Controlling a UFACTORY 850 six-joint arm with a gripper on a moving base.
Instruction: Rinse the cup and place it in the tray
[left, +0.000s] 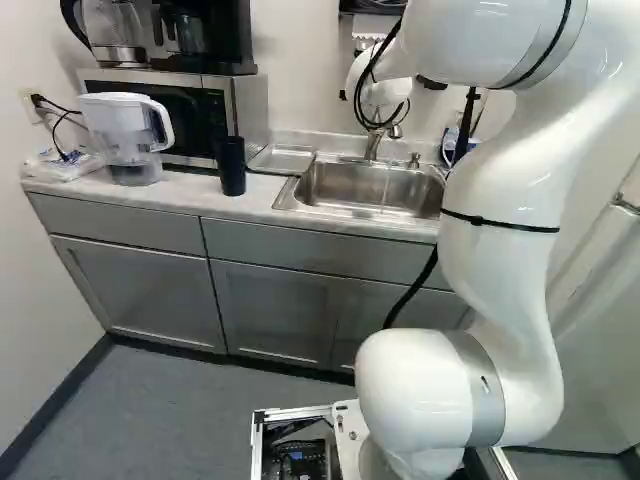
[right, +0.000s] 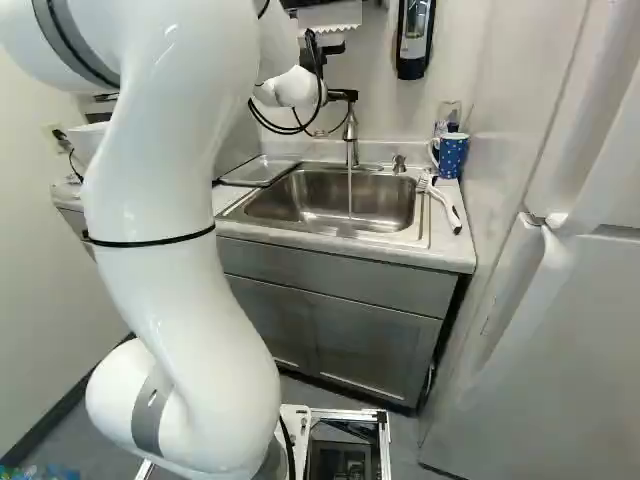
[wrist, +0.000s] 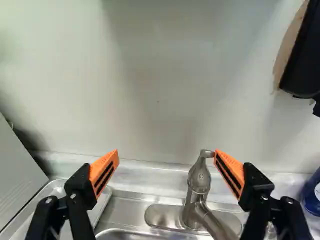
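My gripper (right: 343, 95) is just above the faucet (right: 351, 135) in the right base view. In the wrist view the gripper (wrist: 167, 154) is open, and one fingertip is close beside the lever of the faucet (wrist: 199, 180); whether they touch I cannot tell. A thin stream of water (right: 350, 195) runs into the sink (right: 380, 202). The metal tray (right: 262, 170) lies on the counter beside the sink. A dark blue cup (left: 231, 166) stands upright on the tray's other side, near the microwave. A blue dotted mug (right: 453, 152) is at the sink's back right corner.
A microwave (left: 215, 118) with a coffee maker (left: 205, 35) on top stands beside a water pitcher (left: 128, 130). A brush (right: 441, 207) lies right of the sink in the right base view. The wall dispenser (right: 415, 38) hangs above; a white fridge (right: 560, 300) borders that side.
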